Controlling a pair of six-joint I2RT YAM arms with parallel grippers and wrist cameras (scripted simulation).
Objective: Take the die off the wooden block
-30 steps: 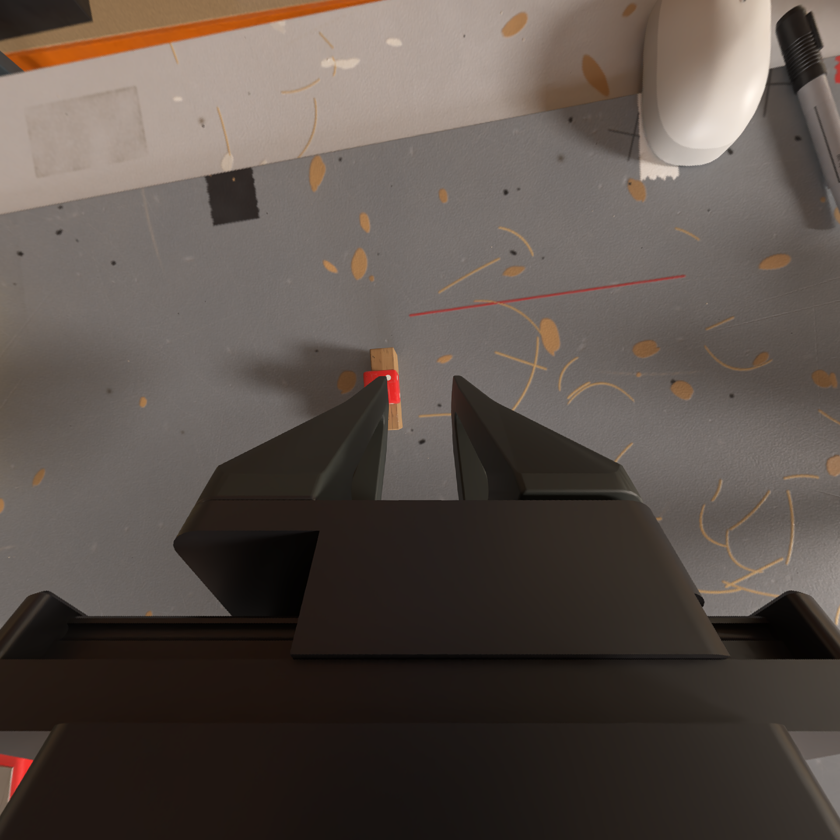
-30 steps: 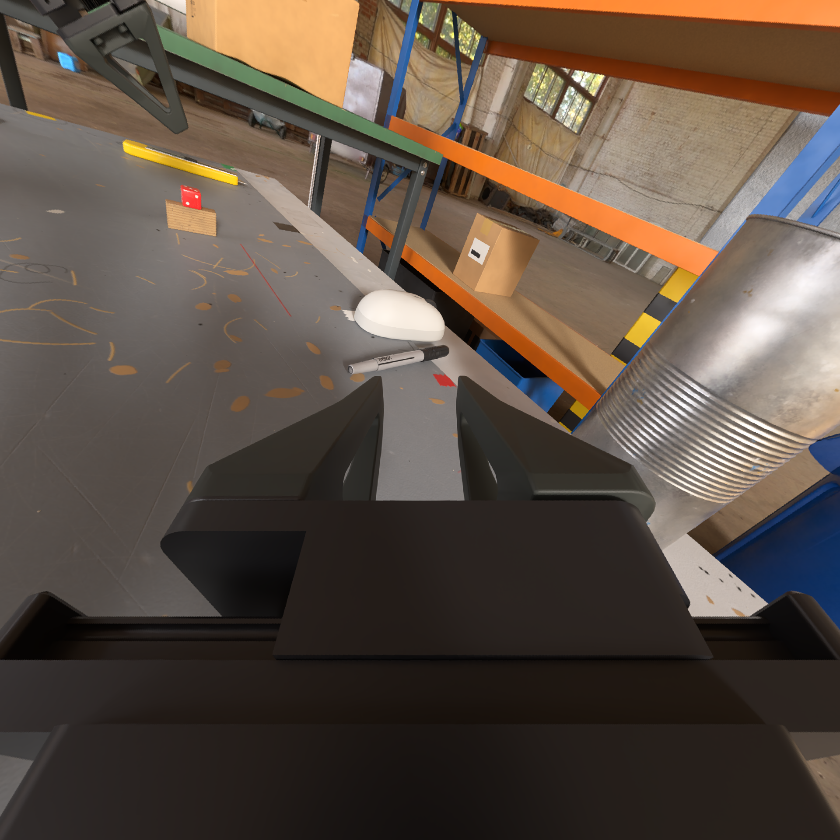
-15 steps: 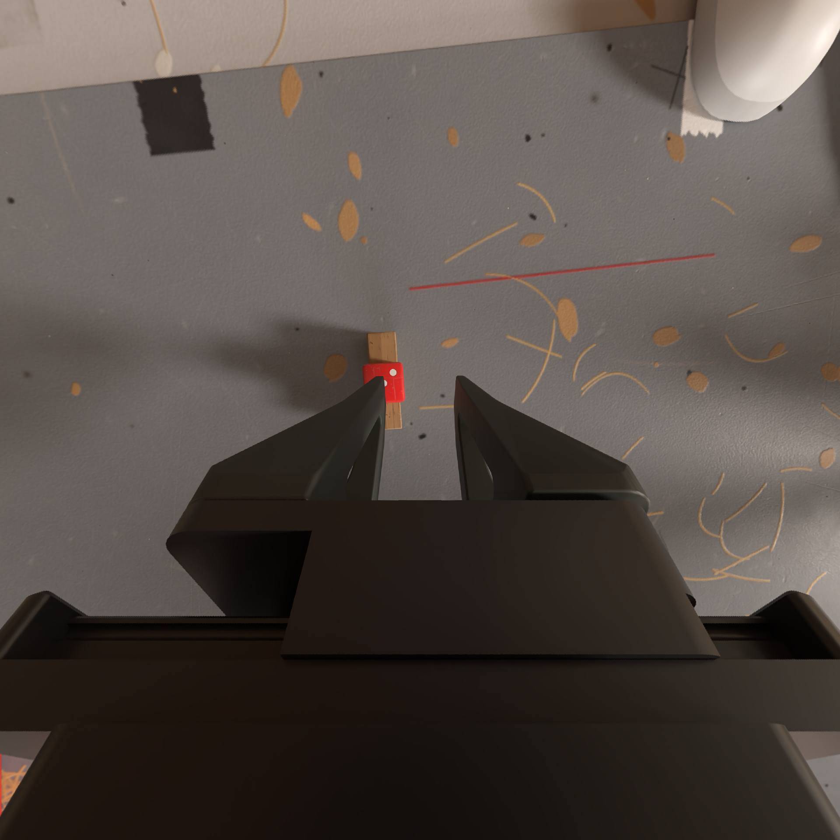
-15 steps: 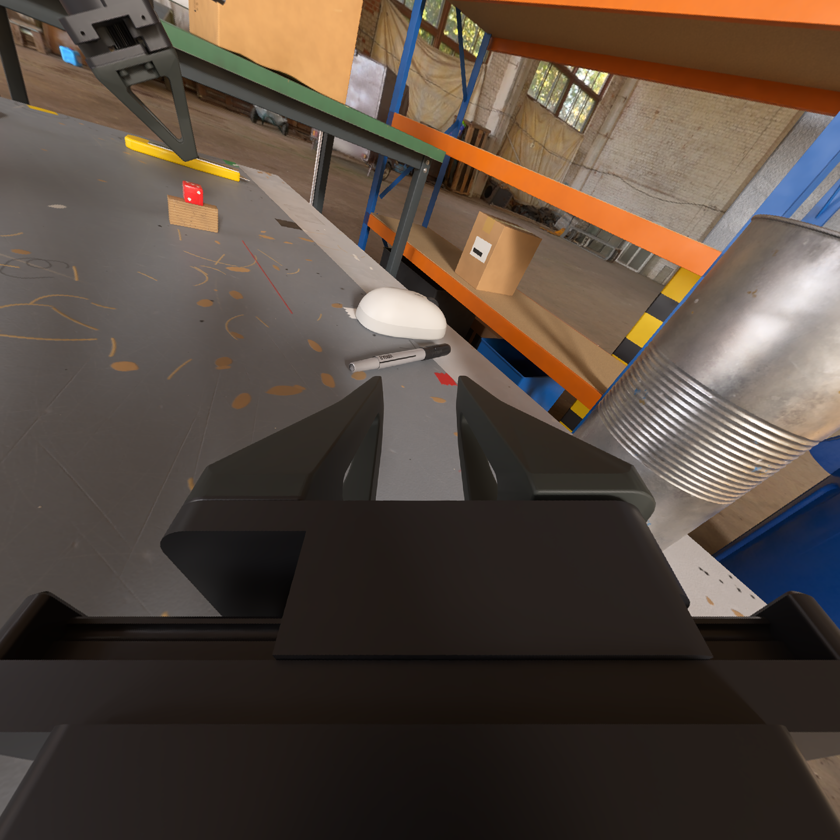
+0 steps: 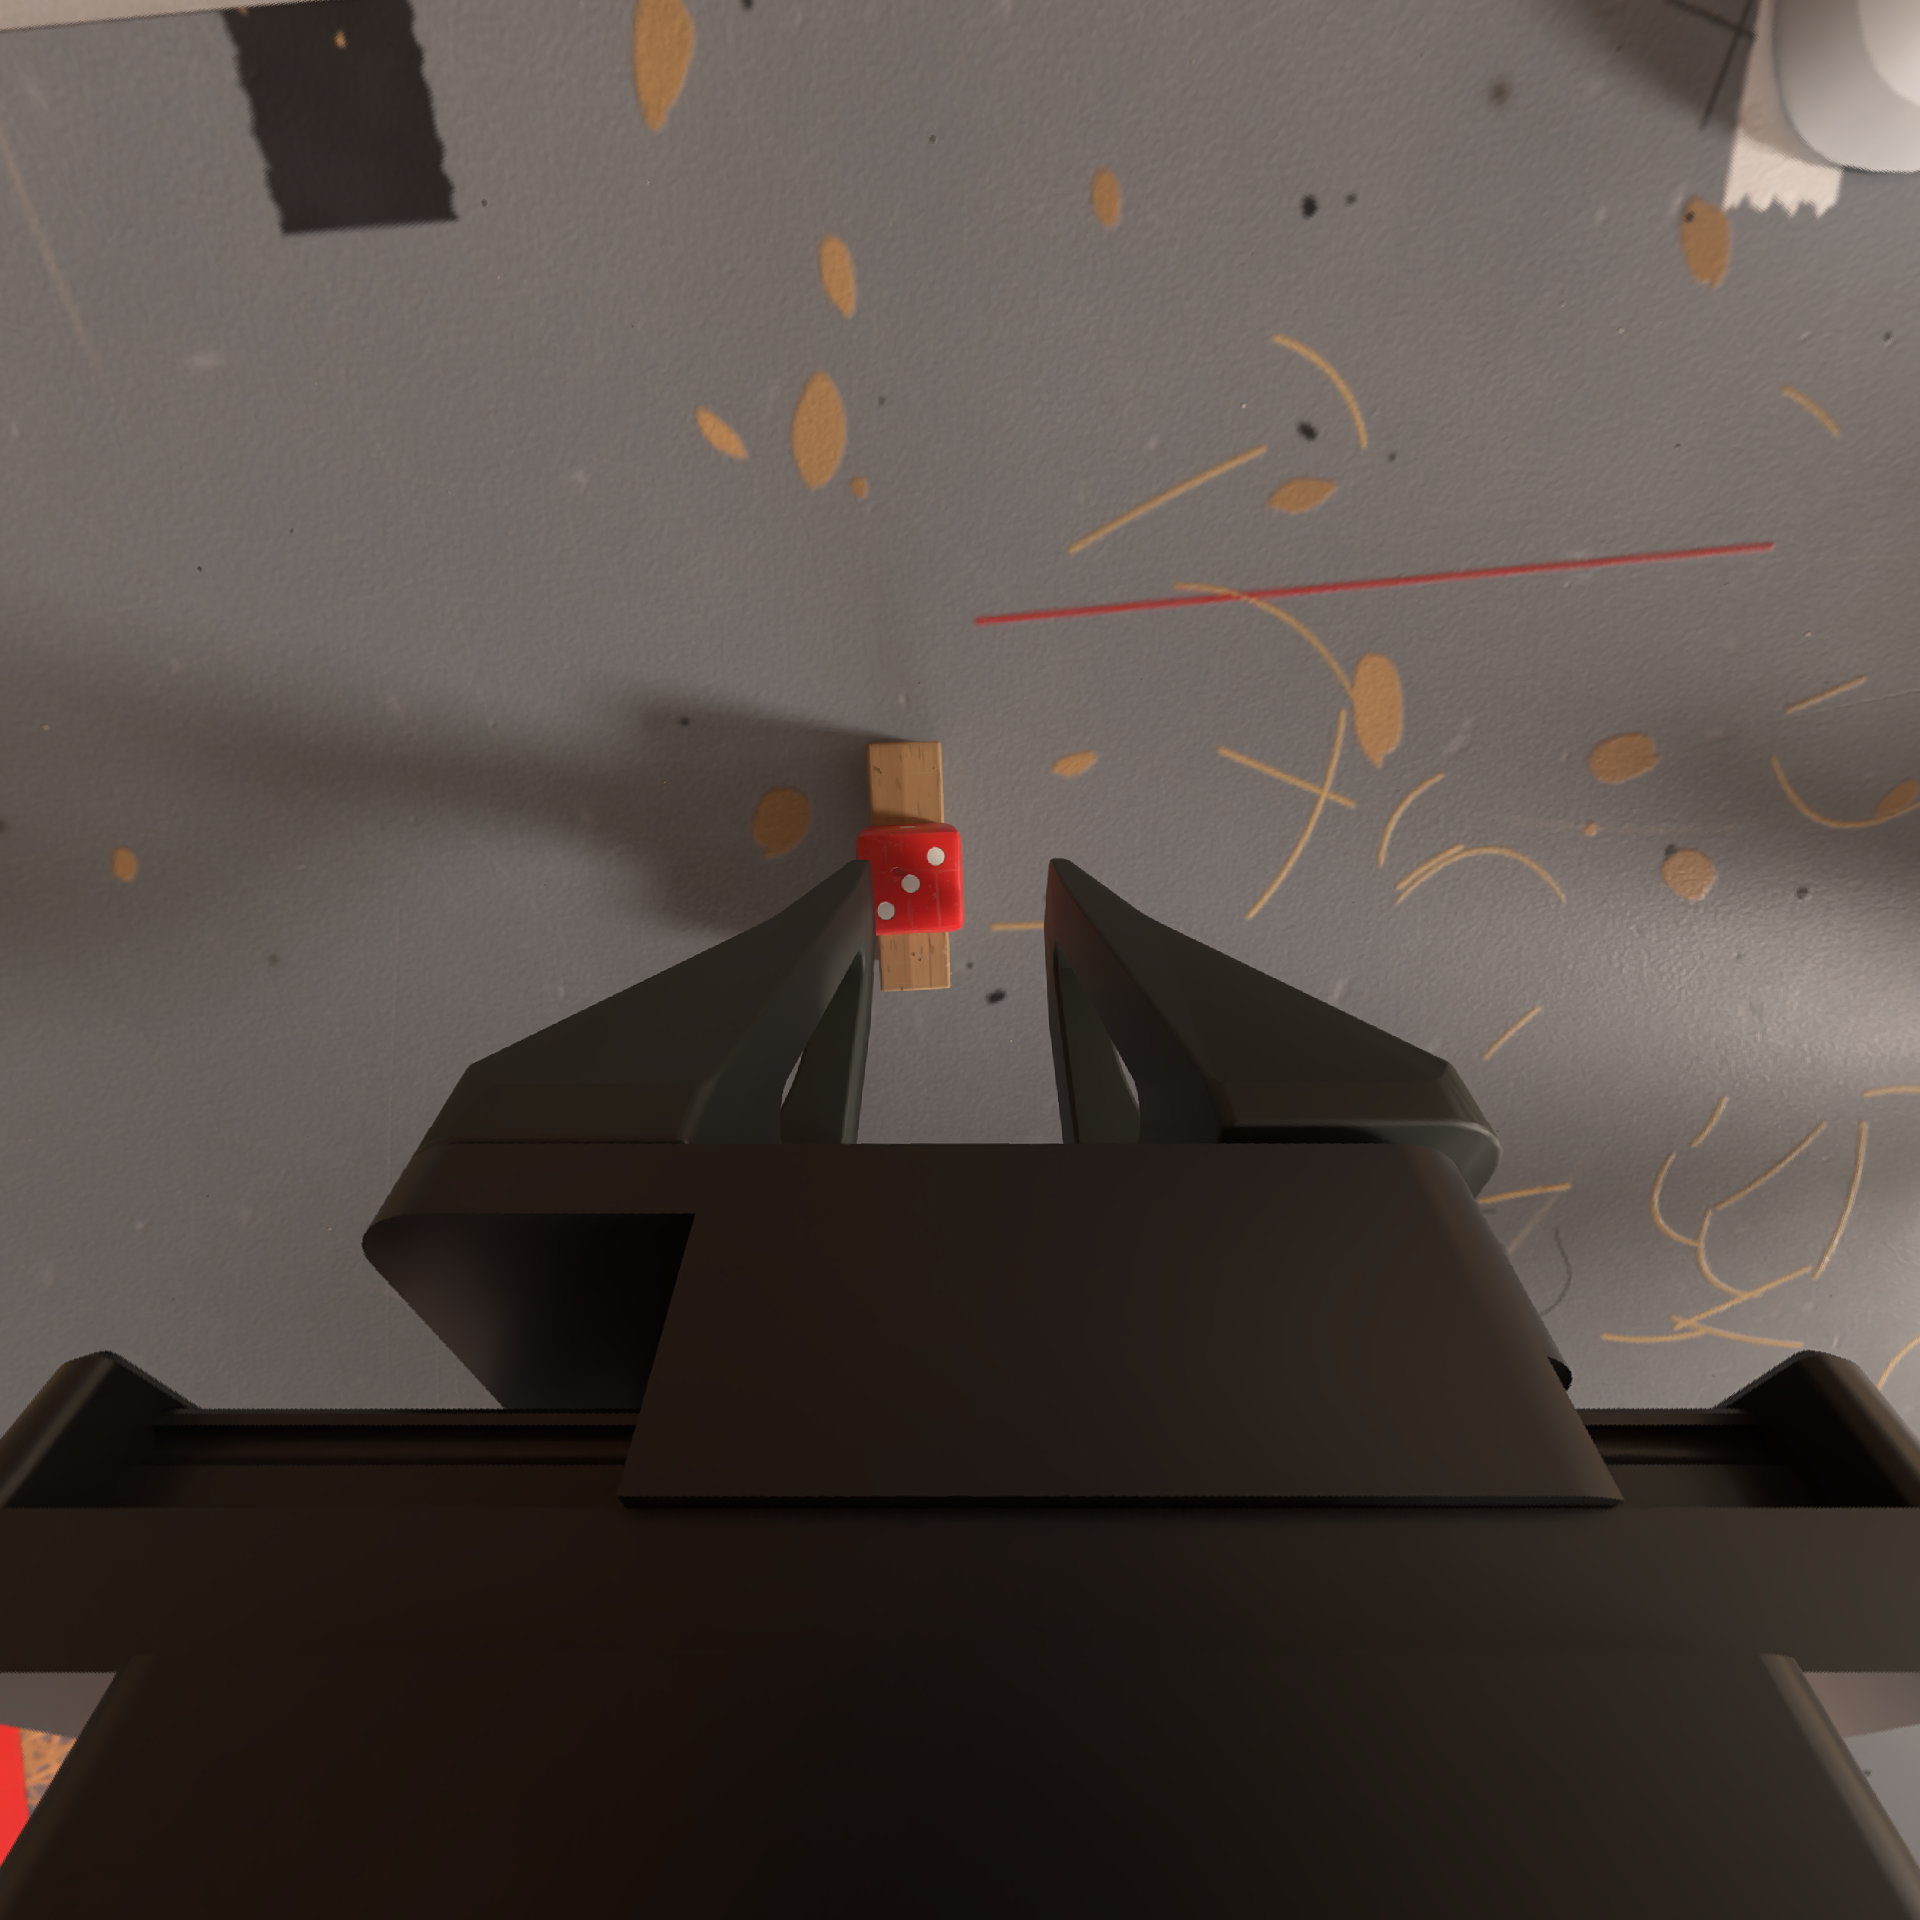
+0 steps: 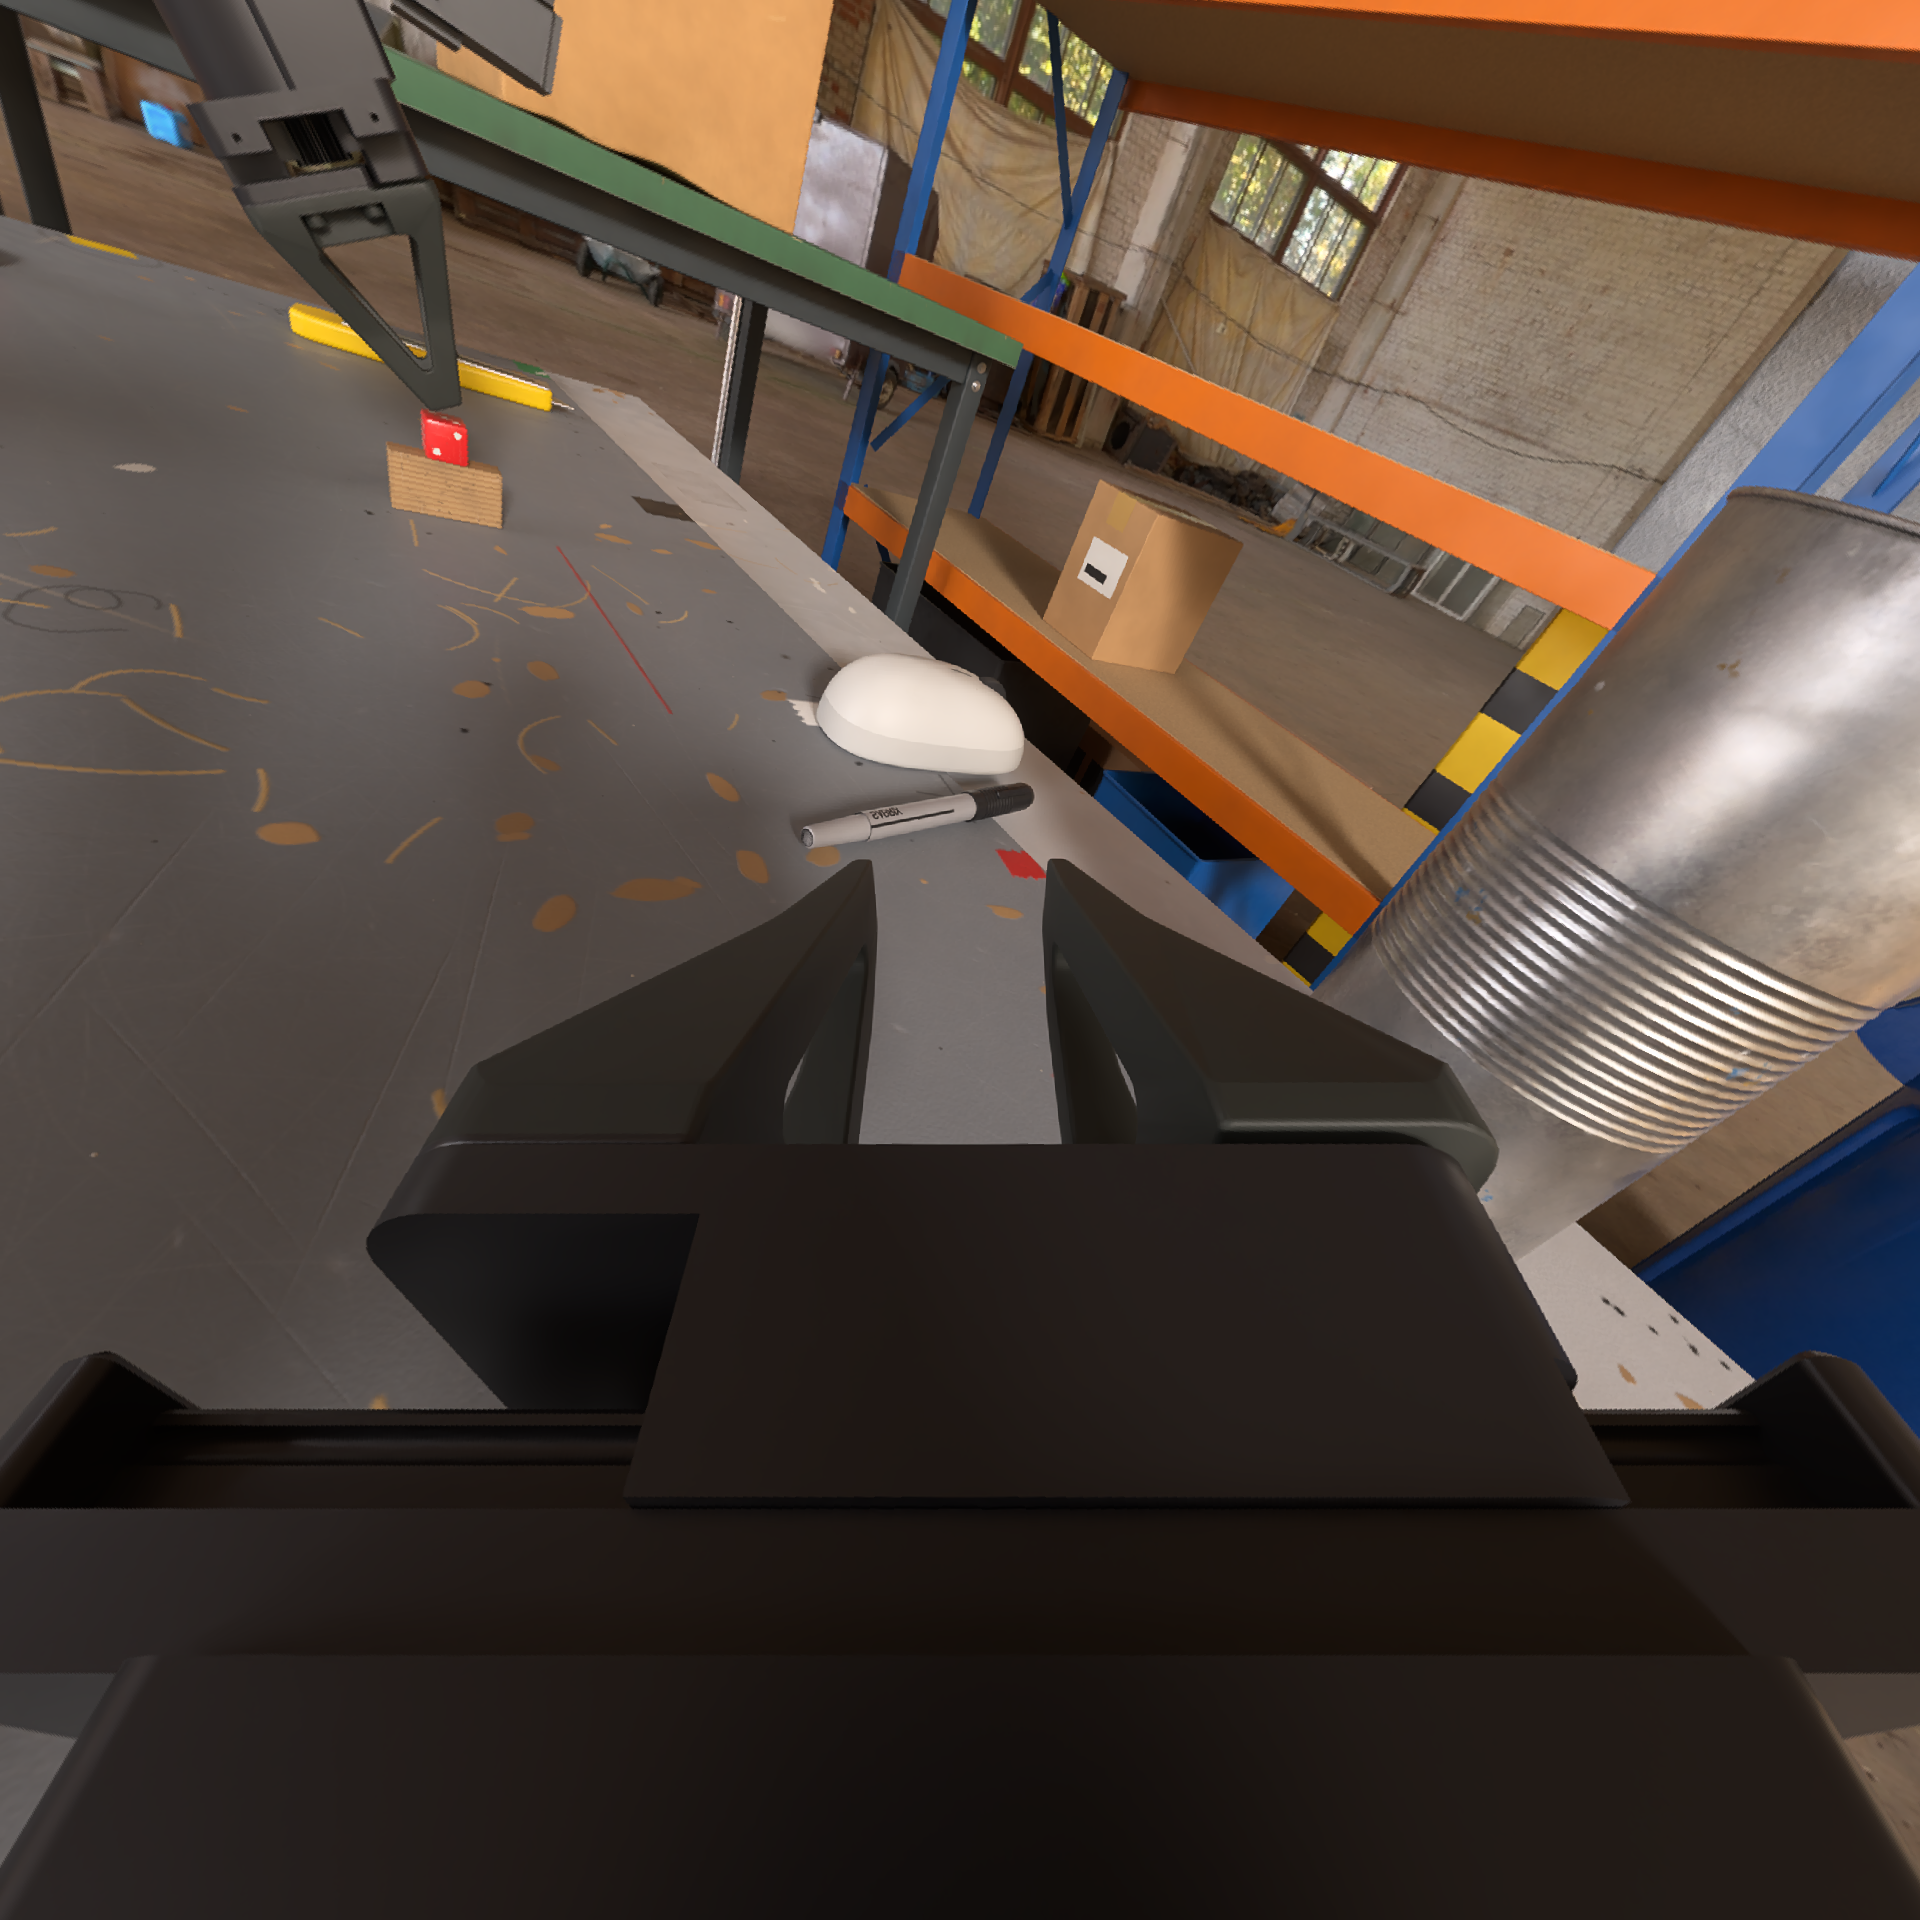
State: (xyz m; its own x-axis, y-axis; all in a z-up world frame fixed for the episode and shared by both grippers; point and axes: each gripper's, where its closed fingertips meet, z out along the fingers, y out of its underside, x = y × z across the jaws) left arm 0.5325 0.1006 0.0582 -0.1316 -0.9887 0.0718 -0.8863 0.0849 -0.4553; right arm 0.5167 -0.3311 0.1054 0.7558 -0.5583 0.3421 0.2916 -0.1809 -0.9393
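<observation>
So my left gripper [image 5: 958, 883] is hanging right over the die [image 5: 912, 881] with its jaws spread and nothing in them. The die, red with white pips, sits on top of the wooden block [image 5: 907, 777], a thin slab standing on its narrow edge on the grey table [image 5: 416, 520]. The die isn't centred between my fingers; it's hugging my left finger, whose tip looks like it's right over the die's near-left edge, while my right finger has loads of room.

What worries me: if I drop straight down from here, that left fingertip probably lands on the die or clips it instead of sliding past, and it gets knocked off sideways or the skinny block tips over. Closing off-centre could also shove the die along the top before the other finger arrives. I'd nudge left first.

My right gripper [image 6: 958, 883] is parked well away near the marker [image 6: 920, 816] and the white mouse [image 6: 920, 717], also spread and empty.
</observation>
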